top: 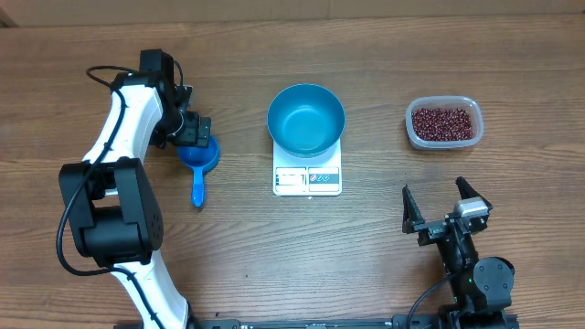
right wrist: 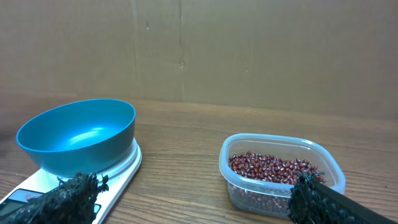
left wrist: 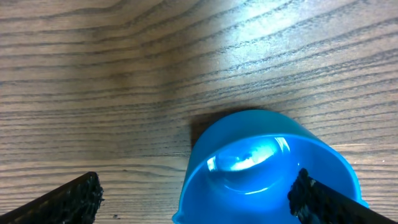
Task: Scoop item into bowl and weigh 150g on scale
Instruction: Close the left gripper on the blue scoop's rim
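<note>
left gripper [top: 194, 135] wide open, empty, over scoop [top: 200, 157] cup, left of bowl [top: 305, 123] (on scale [top: 307, 179]). shift near, drop, clamp handle [top: 197, 190] not cup. beans [top: 443, 122] far right in tub [top: 410, 127]. right gripper [top: 445, 208] open, empty.

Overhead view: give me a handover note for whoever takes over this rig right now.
Left gripper: open, one finger over the blue scoop cup, the other beside it, not closed on it.
Right gripper: open, empty, front right of the table.
Bowl: empty, sitting on the scale, centre.
Beans: in the clear tub, back right.
Done: nothing scooped yet.
Left: grasp the scoop, carry beans to the bowl, weigh out the amount.
</note>
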`<action>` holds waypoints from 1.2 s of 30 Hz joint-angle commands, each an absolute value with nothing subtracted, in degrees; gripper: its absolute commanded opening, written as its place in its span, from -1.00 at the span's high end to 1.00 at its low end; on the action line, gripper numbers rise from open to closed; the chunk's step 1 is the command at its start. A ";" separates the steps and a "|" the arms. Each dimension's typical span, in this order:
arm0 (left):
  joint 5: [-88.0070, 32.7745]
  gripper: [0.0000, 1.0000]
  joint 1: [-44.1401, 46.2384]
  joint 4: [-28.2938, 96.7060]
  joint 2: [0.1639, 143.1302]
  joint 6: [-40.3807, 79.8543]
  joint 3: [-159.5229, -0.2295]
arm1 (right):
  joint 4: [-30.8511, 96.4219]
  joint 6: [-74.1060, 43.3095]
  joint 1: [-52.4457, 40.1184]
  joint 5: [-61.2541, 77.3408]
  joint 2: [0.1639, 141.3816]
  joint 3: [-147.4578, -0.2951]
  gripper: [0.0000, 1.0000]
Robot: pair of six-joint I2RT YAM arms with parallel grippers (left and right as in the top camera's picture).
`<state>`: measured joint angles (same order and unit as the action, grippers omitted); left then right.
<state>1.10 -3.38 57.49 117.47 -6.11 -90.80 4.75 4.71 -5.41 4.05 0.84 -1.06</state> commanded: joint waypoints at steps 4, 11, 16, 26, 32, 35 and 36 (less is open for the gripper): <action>0.60 -0.99 -3.38 58.46 118.02 -6.42 -91.72 | 4.60 4.75 -5.93 3.95 0.16 -0.45 -1.00; 0.62 -0.99 -3.38 56.86 118.04 -6.44 -89.12 | 4.58 4.75 -5.93 3.95 0.16 -0.45 -1.00; 0.62 -0.99 -3.38 56.03 118.04 -6.44 -87.00 | 4.60 4.75 -5.93 3.95 0.16 -0.45 -1.00; 0.62 -1.00 -3.38 55.79 118.04 -6.42 -85.91 | 4.58 4.75 -5.93 3.95 0.16 -0.45 -1.00; 0.60 -0.11 -3.38 55.51 118.04 -6.39 -85.91 | 4.58 4.75 -5.93 3.95 0.16 -0.45 -1.00; 0.60 0.18 -3.38 55.55 118.04 -6.42 -85.91 | 4.58 4.75 -5.93 3.95 0.16 -0.45 -1.00; 0.60 0.27 -3.38 55.55 118.04 -6.42 -85.91 | 4.60 4.75 -5.93 3.95 0.16 -0.45 -1.00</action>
<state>1.10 -3.38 55.68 117.47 -6.28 -86.46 4.78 4.75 -5.41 4.08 0.84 -1.06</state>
